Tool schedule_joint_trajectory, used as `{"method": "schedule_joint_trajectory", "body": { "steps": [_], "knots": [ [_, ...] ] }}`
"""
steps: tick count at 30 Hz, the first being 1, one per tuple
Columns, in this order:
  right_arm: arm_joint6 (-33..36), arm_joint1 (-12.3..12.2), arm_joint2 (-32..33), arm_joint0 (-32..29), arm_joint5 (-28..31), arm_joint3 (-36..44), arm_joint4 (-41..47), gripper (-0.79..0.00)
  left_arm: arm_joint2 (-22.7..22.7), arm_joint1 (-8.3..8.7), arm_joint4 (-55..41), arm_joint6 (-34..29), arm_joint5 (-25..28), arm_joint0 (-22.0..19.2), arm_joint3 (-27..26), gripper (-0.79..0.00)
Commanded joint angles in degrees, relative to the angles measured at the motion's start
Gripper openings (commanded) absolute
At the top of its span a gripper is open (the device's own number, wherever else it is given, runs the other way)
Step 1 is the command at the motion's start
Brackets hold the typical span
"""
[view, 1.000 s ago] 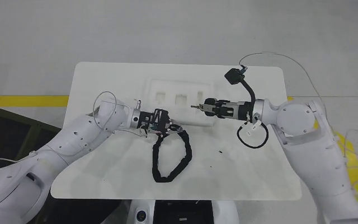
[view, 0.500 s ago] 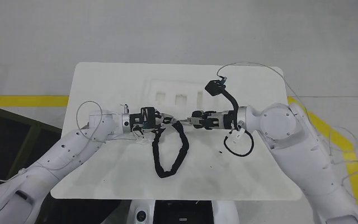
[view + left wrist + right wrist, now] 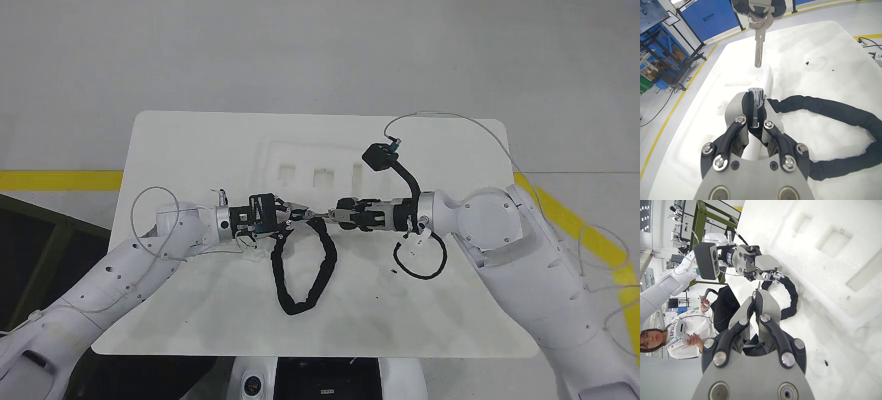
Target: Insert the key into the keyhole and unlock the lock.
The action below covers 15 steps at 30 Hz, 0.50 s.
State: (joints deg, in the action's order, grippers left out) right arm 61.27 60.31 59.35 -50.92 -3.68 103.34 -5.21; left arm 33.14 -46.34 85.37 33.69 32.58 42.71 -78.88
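key (image 3: 759, 47) head hidden between fingers (image 3: 780, 8), chain (image 3: 838, 117) cut by edge

A short open gap separates the tip of the key (image 3: 758, 47) from the keyhole end of the lock cylinder (image 3: 755, 106). The white foam tray (image 3: 275, 150) runs under that gap (its near wall sits close below). The black sleeved chain (image 3: 325, 262) loops across the surface (image 3: 470, 300) toward the robot, with open surface on either side of it.

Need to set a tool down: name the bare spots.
Bare on the table: near edge either side of the chain, and back left corner beside the foam tray. Crowded: the middle, where left claw with lock faces right claw with key.
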Motion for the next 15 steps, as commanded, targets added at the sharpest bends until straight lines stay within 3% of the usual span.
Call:
{"method": "schedule_joint_trajectory", "body": {
  "steps": [1, 5, 15],
  "knots": [
    [0.0, 0.0, 0.0, 0.0, 0.0, 0.0, 0.0, -0.785, 0.0, 0.0, 0.0, 0.0, 0.0, 0.0, 0.0, -0.785],
    [-1.0, 0.0, -0.2, -0.7, 0.0, 0.5, -0.2, -0.785, 0.0, 0.0, 0.0, 0.0, 0.0, 0.0, 0.0, -0.785],
    [-1.5, 0.5, -1.2, -0.4, -10.8, 1.5, 2.2, -0.785, 0.0, 0.0, 0.0, 0.0, 0.0, 0.0, 0.0, -0.785]
  ]
}}
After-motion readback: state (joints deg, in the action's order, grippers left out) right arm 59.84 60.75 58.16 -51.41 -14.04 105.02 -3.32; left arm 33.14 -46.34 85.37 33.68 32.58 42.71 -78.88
